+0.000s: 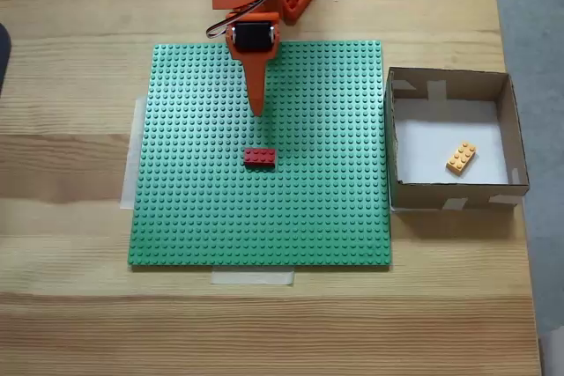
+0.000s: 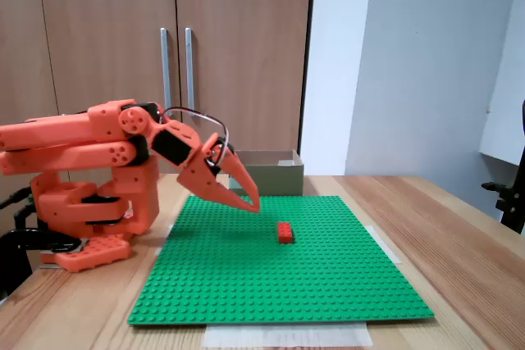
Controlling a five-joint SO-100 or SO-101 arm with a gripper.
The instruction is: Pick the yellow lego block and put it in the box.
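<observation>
one yellow lego block [image 1: 461, 158] lay in the box [image 1: 449, 195], its wall hiding it side-on; one red brick [image 1: 259, 157] sat on the baseplate [image 1: 194, 200]; hand [image 1: 256, 110] clenched, empty

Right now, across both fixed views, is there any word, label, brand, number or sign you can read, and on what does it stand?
None: no readable text in both fixed views.
The box carries only blank pale tape patches.
The yellow lego block, red brick and green baseplate show plain studs; any stud lettering is too small to read.
The gripper and arm bear no marking.
</observation>
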